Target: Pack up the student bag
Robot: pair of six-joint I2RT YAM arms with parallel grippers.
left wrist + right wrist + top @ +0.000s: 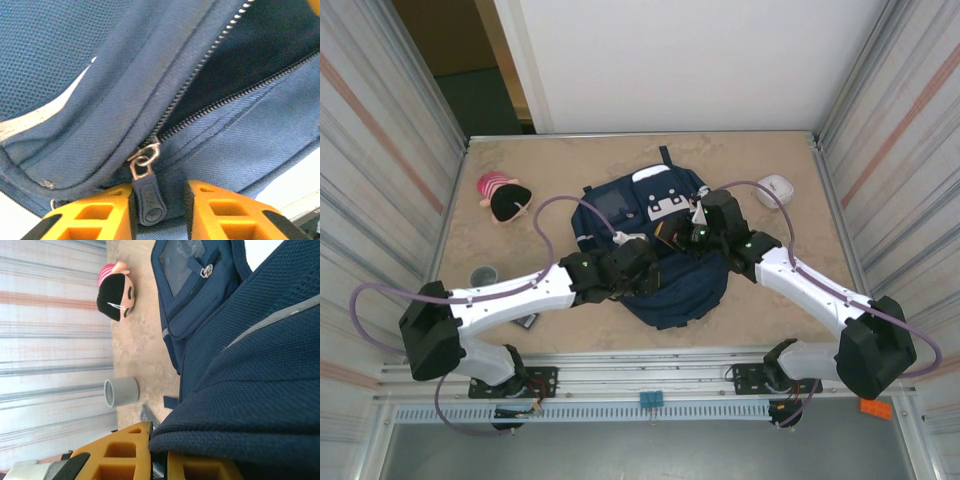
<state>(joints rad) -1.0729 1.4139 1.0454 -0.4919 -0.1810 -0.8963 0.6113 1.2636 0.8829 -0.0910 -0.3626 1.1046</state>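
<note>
Left pincer [648, 265] and right pincer [682, 236] meet over the student bag [665, 290] in the top view. The bag lies under both of them, mid-tabletop [570, 170]. The left arm reaches in low and almost level from its side. The right arm comes in bent at the elbow, with its wrist raised above the bag's upper half. Of the two, the left one sits nearer the bag's near edge.

In the left wrist view, the left pincer [157, 217] is slightly spread, with the zipper pull [149, 197] hanging straight between its orange fingers [90, 220]. The pull touches the finger on one side, and a thin gap shows on the other, so I judge it is not gripped. From the slider just ahead of the tips, the zipper [200, 65] runs away diagonally and splits open further on. A pull would therefore have to follow that slanting line.

In the right wrist view, the right pincer [159, 460] looks pressed together on a thick fold of the bag's fabric, which bulges over one finger. Beyond the tips, the bag's front pocket stretches away. Off to the side on the bare tabletop stand a grey cup [121, 391] and, further off, a doll head [117, 292], both well apart from the bag.
</note>
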